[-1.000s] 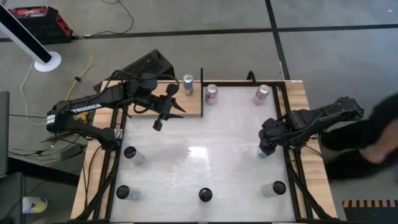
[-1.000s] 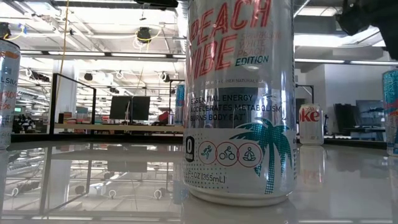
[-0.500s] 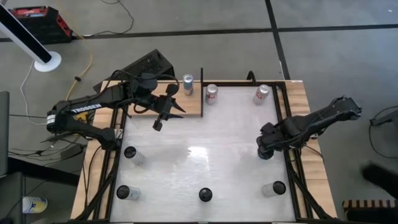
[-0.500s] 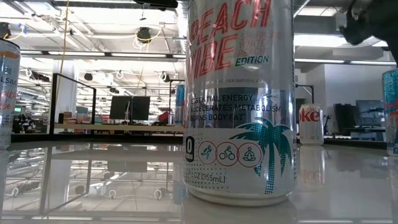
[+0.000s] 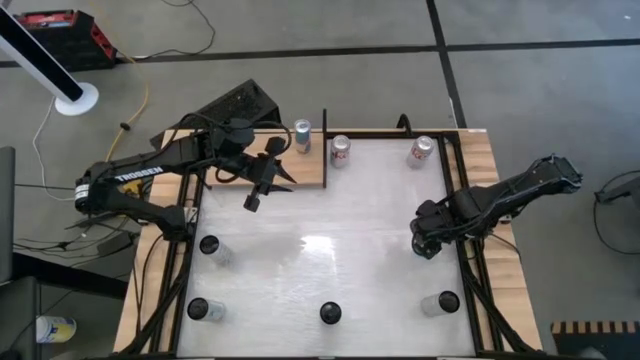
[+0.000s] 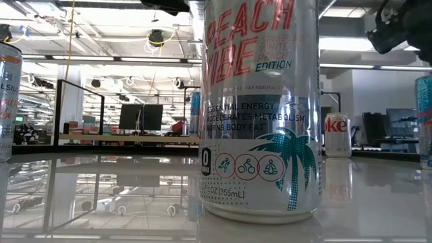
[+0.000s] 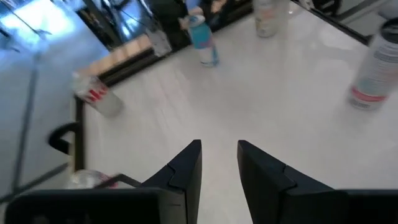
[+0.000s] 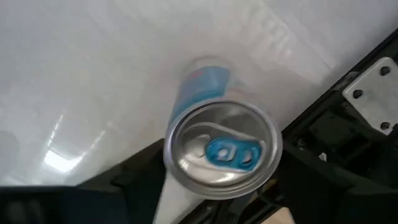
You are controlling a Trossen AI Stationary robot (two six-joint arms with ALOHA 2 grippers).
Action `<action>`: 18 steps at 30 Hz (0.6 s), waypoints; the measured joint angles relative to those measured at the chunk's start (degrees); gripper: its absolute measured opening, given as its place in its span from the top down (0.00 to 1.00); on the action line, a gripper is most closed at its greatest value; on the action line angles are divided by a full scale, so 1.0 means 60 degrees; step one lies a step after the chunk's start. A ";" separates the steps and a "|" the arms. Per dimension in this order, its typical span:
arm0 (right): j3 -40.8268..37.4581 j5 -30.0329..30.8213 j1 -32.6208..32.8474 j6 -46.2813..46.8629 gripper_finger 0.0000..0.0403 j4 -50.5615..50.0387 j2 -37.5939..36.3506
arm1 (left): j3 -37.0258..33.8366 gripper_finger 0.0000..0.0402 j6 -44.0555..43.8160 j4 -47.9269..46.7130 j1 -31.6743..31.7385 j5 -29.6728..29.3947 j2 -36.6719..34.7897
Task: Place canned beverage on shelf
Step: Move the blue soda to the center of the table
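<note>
One blue slim aluminium can (image 8: 221,149) stands upright near worktop's (image 5: 330,250) right edge, right claw (image 5: 427,243) spread around it, grip unclear. Left claw (image 5: 262,185) narrowly parted, empty, beside light-wood plank shelf (image 5: 300,165) holding one silver can (image 5: 302,135).

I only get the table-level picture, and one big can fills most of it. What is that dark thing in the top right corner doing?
Observer: That is the right gripper, lowered over a blue can near the table's right edge.
Operator: And the other arm?
Observer: The left gripper hangs empty by the shelf at the back left.
Operator: Is anything on that shelf?
Observer: One silver can stands at its back edge.
</note>
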 joint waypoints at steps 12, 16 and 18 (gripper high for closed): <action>0.2247 0.0203 -0.1187 -0.2774 0.37 -0.0024 0.0741 | -0.1754 0.78 -0.0709 0.1503 -0.0040 0.0969 -0.0042; 0.3612 0.0818 -0.1754 -0.4872 0.37 0.0082 0.2045 | -0.2948 0.78 -0.1537 0.4109 -0.0168 0.2364 0.0168; 0.4284 0.0982 -0.2013 -0.6074 0.37 0.0271 0.2803 | -0.3456 0.78 -0.1878 0.5323 -0.0266 0.2427 0.0332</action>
